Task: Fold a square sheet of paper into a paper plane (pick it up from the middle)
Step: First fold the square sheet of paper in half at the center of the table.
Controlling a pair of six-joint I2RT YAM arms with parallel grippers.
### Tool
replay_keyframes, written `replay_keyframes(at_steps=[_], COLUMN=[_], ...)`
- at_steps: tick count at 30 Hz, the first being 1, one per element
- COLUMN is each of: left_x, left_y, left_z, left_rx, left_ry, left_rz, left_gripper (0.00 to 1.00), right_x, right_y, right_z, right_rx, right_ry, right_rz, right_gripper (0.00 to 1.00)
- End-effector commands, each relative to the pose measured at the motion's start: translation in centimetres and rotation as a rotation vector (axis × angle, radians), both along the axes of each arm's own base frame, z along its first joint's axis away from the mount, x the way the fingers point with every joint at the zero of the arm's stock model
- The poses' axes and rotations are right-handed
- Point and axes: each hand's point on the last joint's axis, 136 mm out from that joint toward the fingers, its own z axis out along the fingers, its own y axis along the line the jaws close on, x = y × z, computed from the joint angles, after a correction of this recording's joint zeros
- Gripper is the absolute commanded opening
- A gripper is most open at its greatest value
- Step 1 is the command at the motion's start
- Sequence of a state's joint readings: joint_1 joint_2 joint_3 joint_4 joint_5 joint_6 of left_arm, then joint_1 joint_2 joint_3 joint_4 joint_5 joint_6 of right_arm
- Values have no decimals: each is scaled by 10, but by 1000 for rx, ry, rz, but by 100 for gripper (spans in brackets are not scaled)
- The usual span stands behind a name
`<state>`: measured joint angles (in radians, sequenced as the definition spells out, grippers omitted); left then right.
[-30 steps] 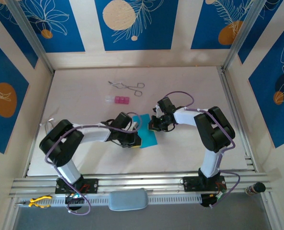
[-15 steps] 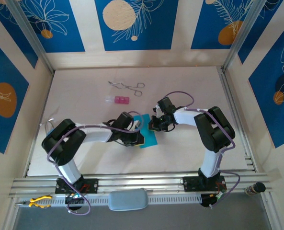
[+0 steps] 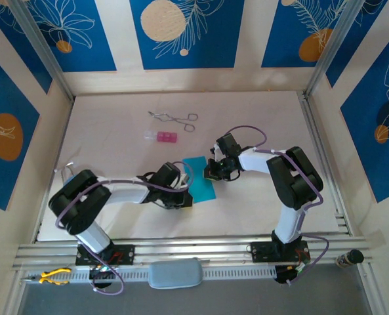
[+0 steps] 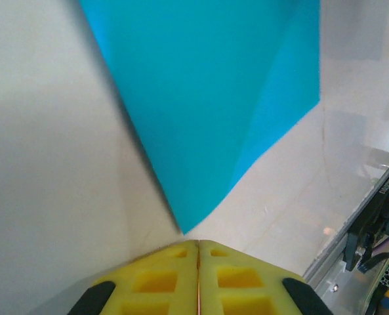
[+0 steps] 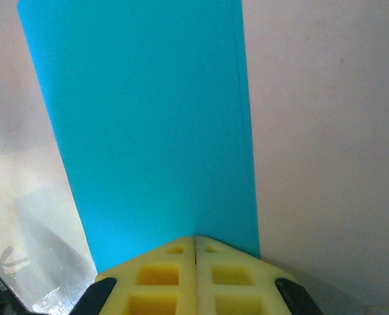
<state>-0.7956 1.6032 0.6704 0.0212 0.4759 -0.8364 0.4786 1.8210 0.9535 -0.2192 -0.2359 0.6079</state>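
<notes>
Pinning one edge of the paper (image 3: 199, 180), closed right fingers (image 5: 204, 252) are likely steadying it while closed left fingers (image 4: 207, 252) are moving just off its corner.

The thin cyan-blue folded sheet of paper (image 3: 199, 180) looks matt and smooth, with crisp creases. The yellow moulded finger pads (image 4: 158, 282) look like dull, rubbery plastic with black trim. The white table top (image 3: 115, 151) is mostly matt, with a faint sheen in places. The slim silver forceps (image 3: 174, 119) are shiny metal. The small pink block (image 3: 164, 137) looks like translucent plastic.
</notes>
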Motion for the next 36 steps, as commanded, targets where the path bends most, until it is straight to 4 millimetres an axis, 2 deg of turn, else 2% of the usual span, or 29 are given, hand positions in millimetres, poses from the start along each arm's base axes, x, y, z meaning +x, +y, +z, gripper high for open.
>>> replay_keyframes(at_steps=[1,5,8,11,14,18,21,24,29,32,36], left_x=[15,52,85,115,134,146,154,161,166,166,167], left_y=[4,15,17,12,6,-6,-9,-14,-15,-20,-18], left_z=[34,64,77,84,85,79,75,77,77,74,63], left_rx=[28,63,17,-63,-111,-116,-112,-122,-134,-162,-119], left_ry=[-118,-201,-193,-161,-140,-110,-93,-98,-75,-88,-75], left_rz=[15,83,151,198,215,204,220,227,292,292,288], left_gripper=[10,11,11,11,11,11,12,11,11,12,12], right_x=[-44,-38,-31,-25,-21,-22,-22,-31,-50,-52,-49], right_y=[-32,-19,-9,1,-2,-12,-20,-25,-31,-41,-43], right_z=[-31,-9,9,32,46,63,82,95,88,73,74], right_rx=[-168,-106,-29,42,50,63,97,142,71,24,114], right_ry=[176,166,157,119,79,29,-48,-65,-85,-91,18], right_rz=[-26,-55,-87,-105,-125,-151,-161,-175,-146,-172,-193], right_gripper=[0,0,2,8,14,21,37,40,37,36,31])
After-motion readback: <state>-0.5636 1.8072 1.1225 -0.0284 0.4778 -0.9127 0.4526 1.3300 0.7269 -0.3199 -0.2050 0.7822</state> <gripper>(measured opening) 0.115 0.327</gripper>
